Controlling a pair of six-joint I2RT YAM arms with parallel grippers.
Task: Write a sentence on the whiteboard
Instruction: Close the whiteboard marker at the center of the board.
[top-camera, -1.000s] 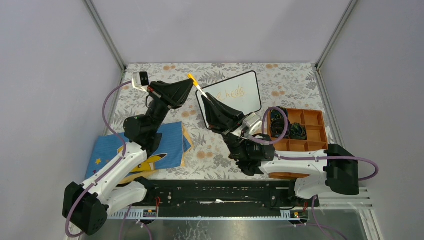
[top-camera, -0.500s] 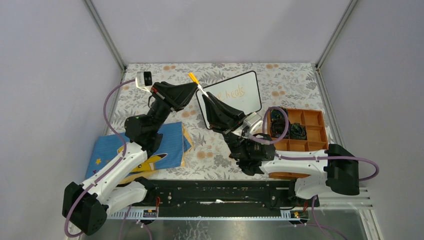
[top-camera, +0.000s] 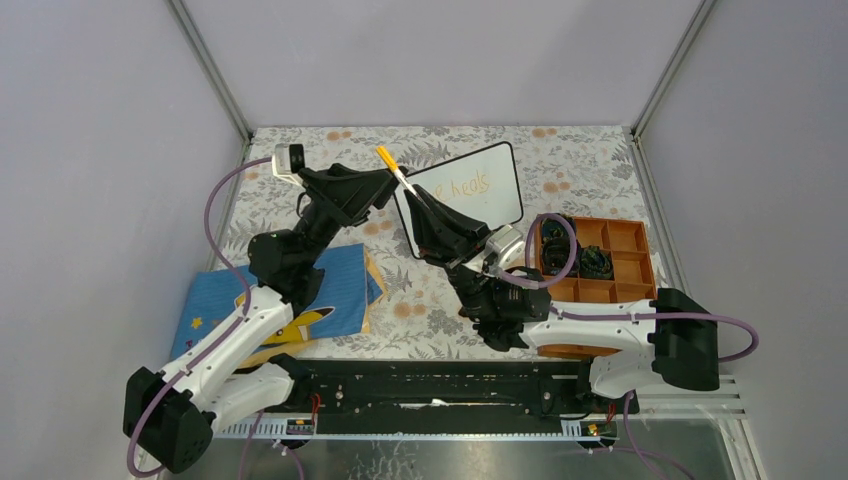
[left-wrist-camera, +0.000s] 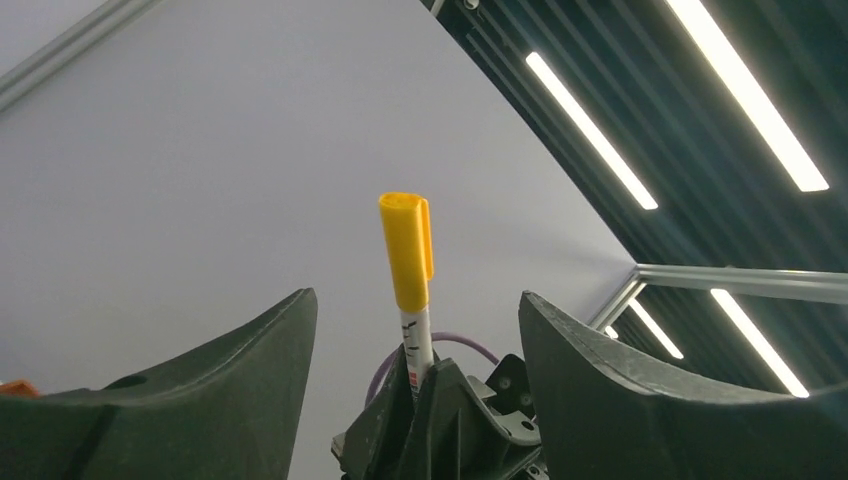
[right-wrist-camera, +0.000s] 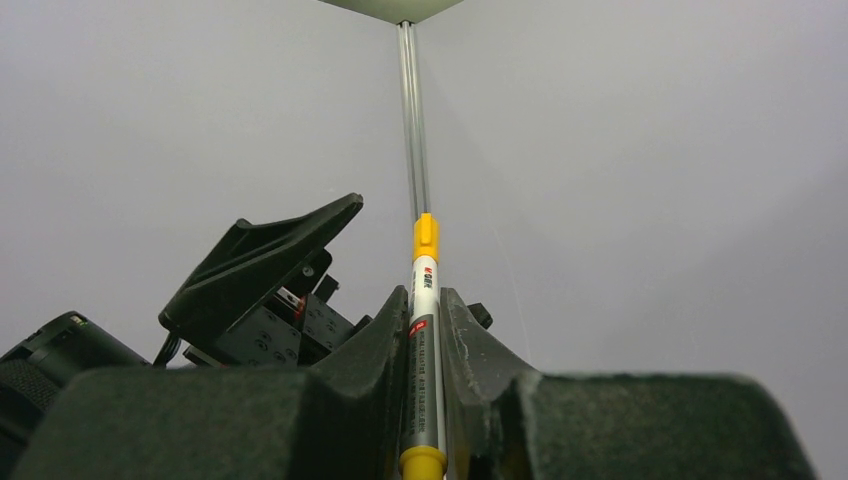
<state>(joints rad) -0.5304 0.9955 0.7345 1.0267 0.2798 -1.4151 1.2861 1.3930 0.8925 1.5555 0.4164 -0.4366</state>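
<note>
1. Whiteboard (top-camera: 497, 208) lies by the far edge of the table (top-camera: 580, 160), near its middle. The orange sentence (top-camera: 468, 186) is on it.
2. Right gripper (top-camera: 415, 195): fingers clamped on the marker (right-wrist-camera: 424, 320) barrel, yellow capped end up, raised over the board's left edge.
3. Left gripper (left-wrist-camera: 415, 300): fingers well apart, either side of the cap, touching nothing.
4. Judgement: writing looks finished and the marker capped, so this is the closing step. The next move calls for the left arm to close on the cap and the right to set the marker down without brushing the ink.
5. Legible: "heals". The rest of the sentence is hidden behind the right gripper. The red print on the barrel is too small to read.
</note>
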